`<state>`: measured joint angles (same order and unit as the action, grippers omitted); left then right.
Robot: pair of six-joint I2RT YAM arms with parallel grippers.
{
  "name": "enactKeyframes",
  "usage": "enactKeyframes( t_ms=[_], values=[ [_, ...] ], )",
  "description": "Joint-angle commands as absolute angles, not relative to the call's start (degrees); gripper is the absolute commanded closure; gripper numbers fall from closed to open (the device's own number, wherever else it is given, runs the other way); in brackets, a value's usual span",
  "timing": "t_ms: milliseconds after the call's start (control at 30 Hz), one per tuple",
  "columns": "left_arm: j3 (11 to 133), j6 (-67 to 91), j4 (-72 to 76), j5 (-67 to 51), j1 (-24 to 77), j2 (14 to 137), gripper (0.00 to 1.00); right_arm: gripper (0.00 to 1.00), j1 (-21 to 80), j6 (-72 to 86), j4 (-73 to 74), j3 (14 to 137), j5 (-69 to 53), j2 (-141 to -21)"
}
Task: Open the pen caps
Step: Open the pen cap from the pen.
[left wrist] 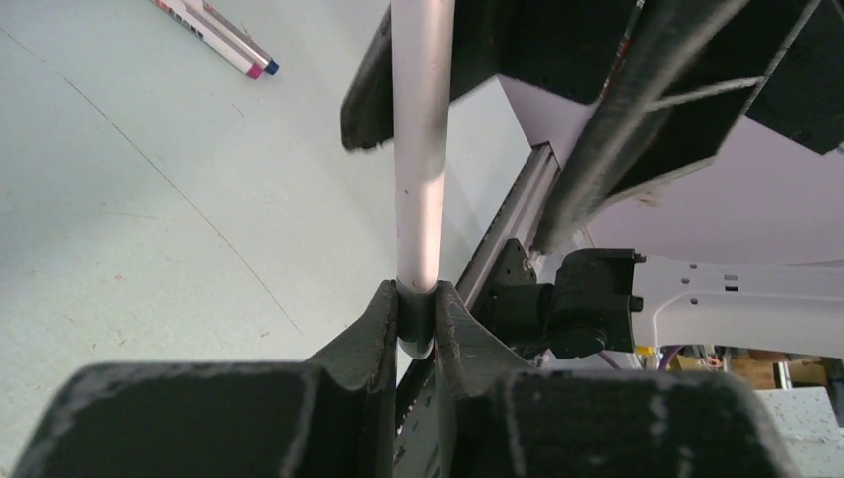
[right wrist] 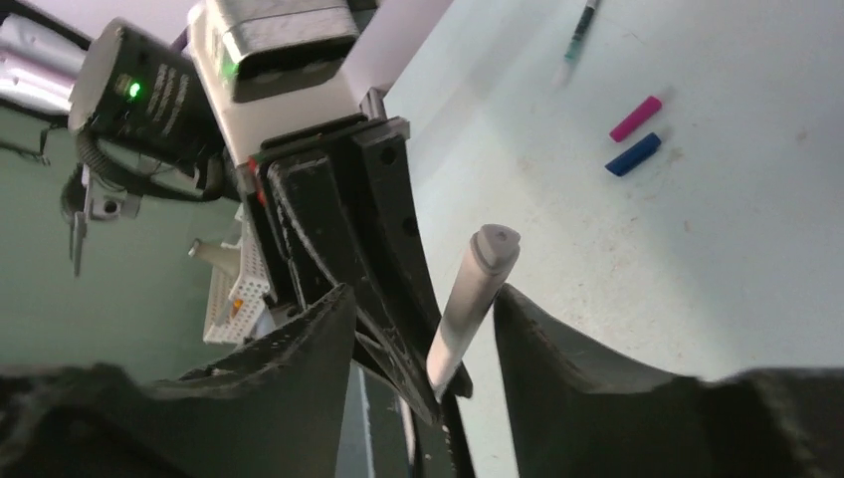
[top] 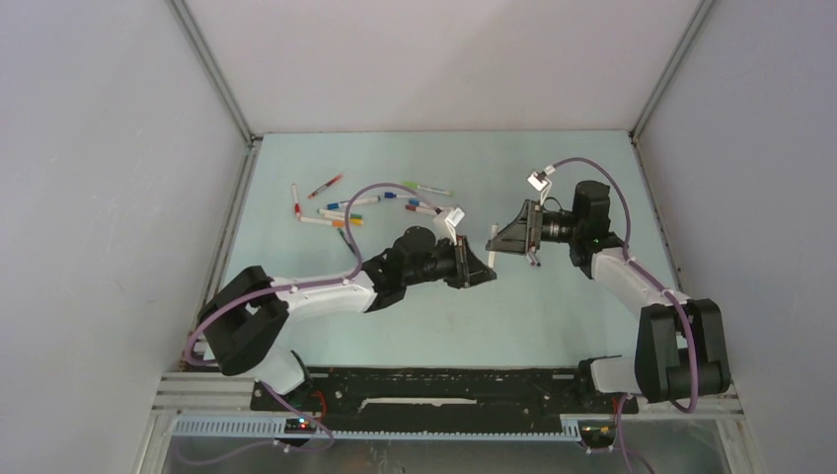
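Nearest to us, at the lower middle of the left wrist view, the jaws of the left gripper [left wrist: 416, 299] are pinching the lower end of a white pen [left wrist: 422, 149]. The pen stands up out of them to the top edge of the frame. In the right wrist view this pen rises through the middle of the frame between the jaws of the right gripper [right wrist: 423, 299]. Those jaws stand spread, one on each side of the barrel, and do not clamp it. The pen's upper end there is pale and ridged, and we cannot tell whether it is a cap in place or the bare barrel end. From above, the two arms meet over the middle of the desk [top: 553, 306], with the pen held off the surface between them.

Farther out, at the upper right of the right wrist view, a pink cap [right wrist: 635, 118] and a blue cap [right wrist: 632, 154] lie loose on the desk, just beside each other. From these we judge that at least two pens are already open.

Farthest, at the upper left of the desk in the top view, the cluster of pens [top: 341, 207] lies scattered, some close beside the left arm. They are too small for us to tell capped from uncapped, but we judge that most of the work is left.
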<state>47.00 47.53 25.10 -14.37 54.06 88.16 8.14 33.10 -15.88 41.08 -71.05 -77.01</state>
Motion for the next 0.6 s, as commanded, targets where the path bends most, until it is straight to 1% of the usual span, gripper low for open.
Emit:
enactKeyframes(
  t_ms=[0, 67, 100, 200, 267, 367, 433, 533, 567],
  values=[
    [47.71, 45.54, 25.12, -19.50, 53.01, 85.86, 1.00, 0.38, 3.48, 22.85, -12.99, 44.24, -81.20, -74.20],
    [46.67, 45.11, 24.83, -21.48, 52.59, 85.20, 1.00, 0.31, 1.29, 14.03, -4.05, 46.09, -81.74, -72.36],
    [46.24, 44.74, 24.45, -22.57, 52.44, 84.73, 1.00, 0.28, 0.63, 7.50, 3.37, 47.54, -81.06, -71.43],
    [45.66, 43.01, 21.13, -25.86, 52.25, 83.40, 1.00, 0.23, 0.53, -19.02, 28.05, 53.84, -74.99, -69.19],
    [45.53, 41.55, 17.84, -27.75, 52.13, 82.65, 1.00, 0.22, 1.40, -35.07, 37.66, 55.64, -70.57, -67.65],
    [45.35, 40.25, 13.60, -30.30, 51.97, 81.80, 1.00, 0.20, 3.52, -63.58, 52.35, 55.72, -68.72, -64.98],
    [45.69, 38.79, 9.83, -31.61, 51.94, 81.36, 1.00, 0.16, 5.31, -76.39, 58.78, 55.69, -66.08, -62.82],
    [46.54, 36.76, 4.69, -33.34, 51.86, 81.55, 1.00, 0.09, 9.25, -80.69, 58.54, 55.66, -59.79, -59.37],
    [46.84, 36.33, 3.59, -34.27, 51.86, 81.77, 1.00, 0.09, 11.44, -81.94, 58.20, 55.70, -56.82, -58.58]
  ],
)
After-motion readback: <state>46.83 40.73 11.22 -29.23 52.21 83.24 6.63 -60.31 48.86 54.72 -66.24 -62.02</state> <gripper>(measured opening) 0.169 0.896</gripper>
